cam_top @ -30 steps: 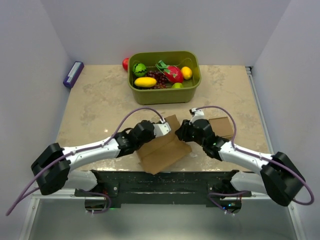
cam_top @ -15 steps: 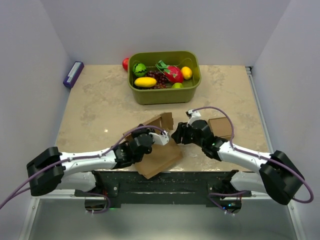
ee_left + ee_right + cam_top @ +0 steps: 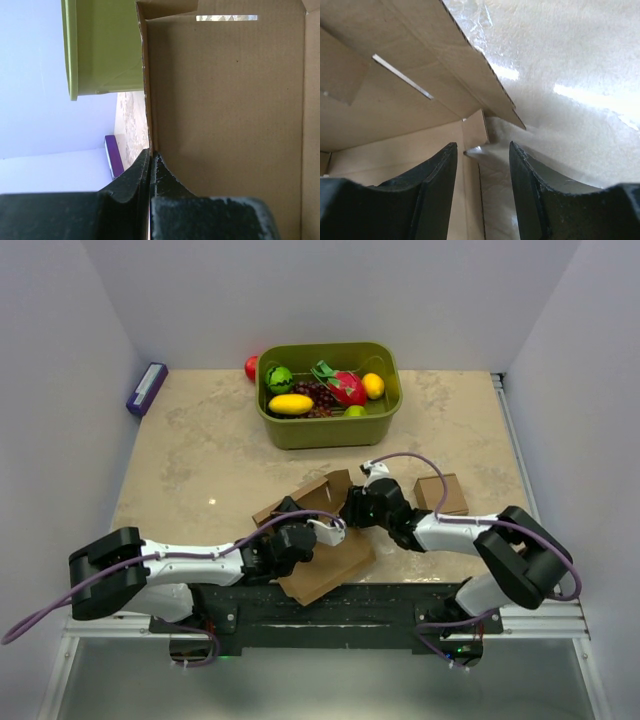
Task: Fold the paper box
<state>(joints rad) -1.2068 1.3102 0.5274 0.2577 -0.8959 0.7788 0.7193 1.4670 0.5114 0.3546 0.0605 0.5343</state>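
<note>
The left gripper [image 3: 151, 156] is clamped flat on a raised edge of the paper box [image 3: 335, 565], with the cardboard wall pinched between its closed fingers. The right gripper [image 3: 481, 152] hangs just across from it with its jaws apart and nothing caught in them; the corner of a small flap stands in the gap just ahead of its fingertips. The box lies between the two arms at the near middle of the table [image 3: 200, 450], set slantwise to the table's near edge. One panel lies flat toward the arm bases and another flap is raised on the far side. From the right gripper the cardboard lies ahead and to its left, almost touching. With the left arm acting as the anchor, the free right arm looks best placed to work that flap. The small cube [image 3: 441, 494] sits well apart, off to the right, and the green bin [image 3: 330, 430] of toy fruit stands beyond.
</note>
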